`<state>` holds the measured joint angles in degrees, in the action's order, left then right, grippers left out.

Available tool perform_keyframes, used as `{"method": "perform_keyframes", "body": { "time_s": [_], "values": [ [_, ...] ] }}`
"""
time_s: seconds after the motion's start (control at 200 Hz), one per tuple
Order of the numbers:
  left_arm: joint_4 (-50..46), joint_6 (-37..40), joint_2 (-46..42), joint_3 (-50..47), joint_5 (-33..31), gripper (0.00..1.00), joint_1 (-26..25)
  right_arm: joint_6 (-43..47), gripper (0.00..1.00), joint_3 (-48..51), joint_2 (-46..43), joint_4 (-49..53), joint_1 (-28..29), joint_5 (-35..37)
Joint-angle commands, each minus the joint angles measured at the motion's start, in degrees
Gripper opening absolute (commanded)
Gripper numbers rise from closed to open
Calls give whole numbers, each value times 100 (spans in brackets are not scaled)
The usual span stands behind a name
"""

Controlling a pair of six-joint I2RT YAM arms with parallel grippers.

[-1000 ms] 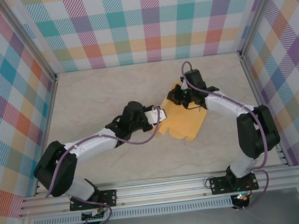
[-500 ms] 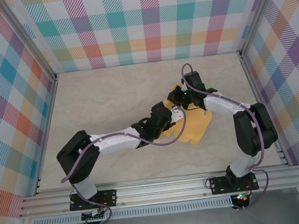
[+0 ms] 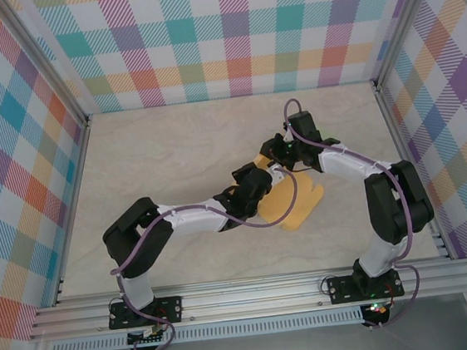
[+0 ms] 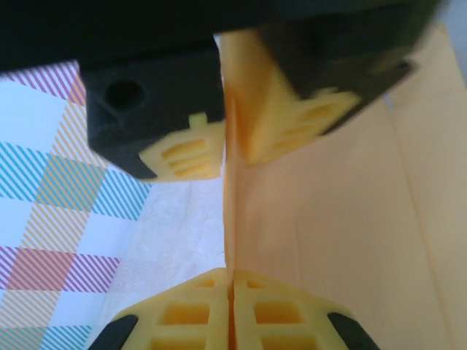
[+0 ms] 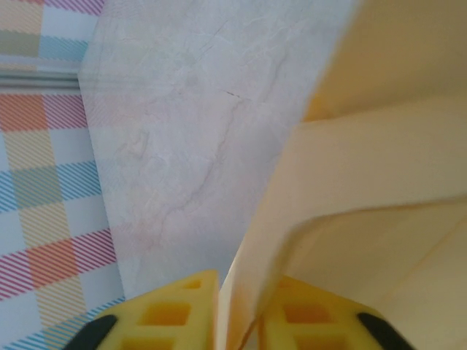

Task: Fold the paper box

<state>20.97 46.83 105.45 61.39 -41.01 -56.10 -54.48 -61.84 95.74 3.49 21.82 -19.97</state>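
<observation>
The yellow paper box (image 3: 300,201) lies partly folded at mid-table, its left side lifted. My left gripper (image 3: 261,182) is shut on a raised edge of the sheet; in the left wrist view its pads (image 4: 182,313) pinch the paper box (image 4: 343,219) between them. My right gripper (image 3: 275,160) sits just behind it at the box's far left corner. In the right wrist view a curled flap of the paper box (image 5: 379,182) passes between its fingers (image 5: 171,310), with a thin gap on the left side. The right gripper (image 4: 230,142) also straddles that edge in the left wrist view.
The beige marbled table (image 3: 156,158) is walled by plaid panels (image 3: 227,33) on three sides. An aluminium rail (image 3: 254,294) with both arm bases runs along the near edge. Both arms crowd over the box's left half.
My left gripper shifted slightly right and closed on the paper edge. The right gripper's jaws have parted a little. The sheet looks narrower and more raised than before.
</observation>
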Motion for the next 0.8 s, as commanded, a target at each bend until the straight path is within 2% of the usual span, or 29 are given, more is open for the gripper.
{"method": "perform_keyframes", "body": {
  "time_s": [0.0, 0.135, 0.295, 0.355, 0.425, 0.525, 0.645, 0.795],
  "values": [
    [651, 615, 57, -108, -21, 0, 81, 207, 34, 138, -388, 141, -34, -153],
    [865, 976, -228, -476, 581, 0, 308, 573, 50, 386, -1071, 630, -204, 27],
    [1081, 1503, -700, -1032, 1639, 0, 532, 972, 58, 854, -2237, 1188, -581, 364],
    [1060, 1655, -809, -1127, 1872, 0, 588, 1136, 57, 992, -2644, 1460, -716, 502],
    [975, 1793, -904, -1138, 2023, 0, 600, 1297, 48, 1189, -3021, 1650, -823, 642],
    [1073, 1975, -1017, -1190, 2136, 0, 612, 1448, 48, 1594, -3382, 1707, -894, 775],
    [1215, 2058, -1083, -1203, 2155, 0, 607, 1603, 48, 2344, -3544, 966, -899, 671],
    [1602, 1995, -1194, -1369, 2172, 0, 610, 1947, 46, 2857, -3318, 167, -899, 762]
  ]
}}
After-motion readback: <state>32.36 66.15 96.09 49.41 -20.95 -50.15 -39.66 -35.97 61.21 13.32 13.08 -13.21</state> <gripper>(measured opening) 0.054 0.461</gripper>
